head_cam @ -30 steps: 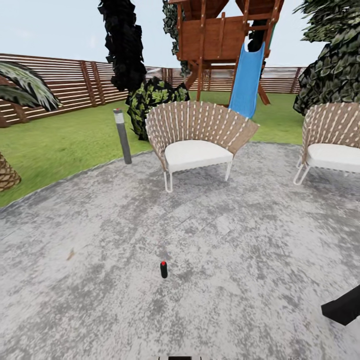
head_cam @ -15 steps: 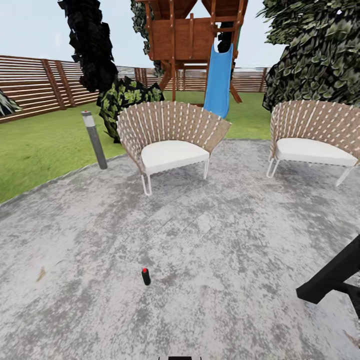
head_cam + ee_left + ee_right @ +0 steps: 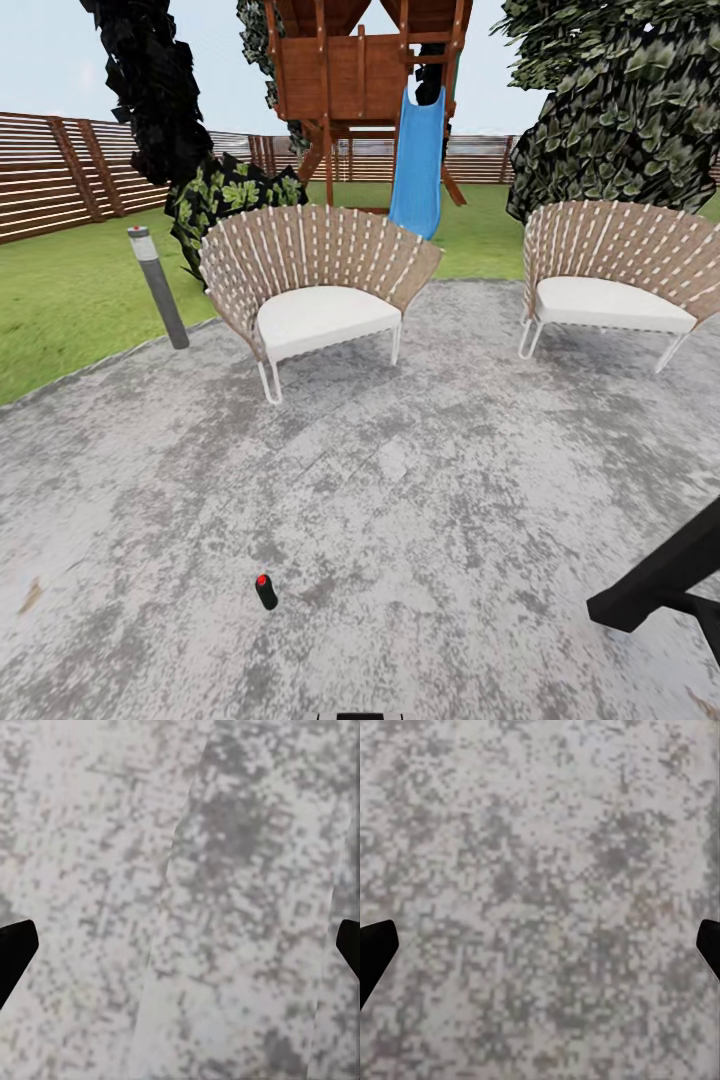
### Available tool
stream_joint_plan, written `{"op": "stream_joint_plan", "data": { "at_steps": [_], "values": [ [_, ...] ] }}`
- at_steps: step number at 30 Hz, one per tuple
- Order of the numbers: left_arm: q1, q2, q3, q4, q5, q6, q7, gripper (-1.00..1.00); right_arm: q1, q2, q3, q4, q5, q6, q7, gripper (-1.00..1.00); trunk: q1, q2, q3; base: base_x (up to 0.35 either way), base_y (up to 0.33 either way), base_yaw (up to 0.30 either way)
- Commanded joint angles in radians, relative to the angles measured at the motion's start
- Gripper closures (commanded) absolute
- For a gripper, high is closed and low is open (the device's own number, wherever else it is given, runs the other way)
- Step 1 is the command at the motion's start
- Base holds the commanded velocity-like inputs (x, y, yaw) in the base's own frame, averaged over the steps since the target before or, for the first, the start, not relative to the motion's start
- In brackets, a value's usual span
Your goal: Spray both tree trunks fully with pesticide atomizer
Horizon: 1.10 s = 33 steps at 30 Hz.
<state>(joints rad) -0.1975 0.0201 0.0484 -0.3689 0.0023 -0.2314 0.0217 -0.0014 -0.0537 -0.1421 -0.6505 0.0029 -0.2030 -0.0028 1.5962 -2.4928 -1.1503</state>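
Your pesticide atomizer (image 3: 266, 592) lies ungrasped on the paving, lower left of frame. Both pincers gape wide and empty; pickup and spraying remain.

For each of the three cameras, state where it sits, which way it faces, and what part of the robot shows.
Head view: on the robot's head, facing forward and down across the paved patio at the atomizer, two wicker chairs and the slide; a small dark piece of the body shows at the bottom edge.
Left wrist view: on the left arm, facing down at pavement between the left gripper fingertips.
Right wrist view: likewise, right gripper.
Shared: the mottled grey pavement.
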Motion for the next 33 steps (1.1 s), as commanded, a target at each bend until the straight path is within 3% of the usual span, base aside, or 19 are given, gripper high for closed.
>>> {"op": "stream_joint_plan", "data": {
  "at_steps": [1,10,22,33],
  "values": [
    [0.000,0.000,0.001,0.001,0.000,-0.003,0.001,-1.00,0.000,0.000,-0.001,0.000,0.000,-0.003,0.000,-1.00,0.000,0.000,-0.001,0.041,-0.013,-0.001],
    [0.000,0.000,0.002,0.001,-0.001,-0.003,0.001,-1.00,0.000,0.000,-0.002,-0.001,-0.001,-0.003,0.000,-1.00,0.000,0.000,-0.001,0.008,-0.003,-0.031],
    [0.000,0.000,0.002,0.001,-0.001,-0.003,0.001,-1.00,0.000,0.000,-0.002,-0.001,-0.001,-0.003,0.000,-1.00,0.000,0.000,-0.001,0.051,0.000,-0.271],
    [0.000,0.000,0.002,0.001,-0.001,-0.003,0.001,-1.00,0.000,0.001,-0.002,-0.001,-0.001,-0.003,-0.002,-1.00,0.000,0.000,-0.001,0.217,-0.033,-0.046]
  ]
}}
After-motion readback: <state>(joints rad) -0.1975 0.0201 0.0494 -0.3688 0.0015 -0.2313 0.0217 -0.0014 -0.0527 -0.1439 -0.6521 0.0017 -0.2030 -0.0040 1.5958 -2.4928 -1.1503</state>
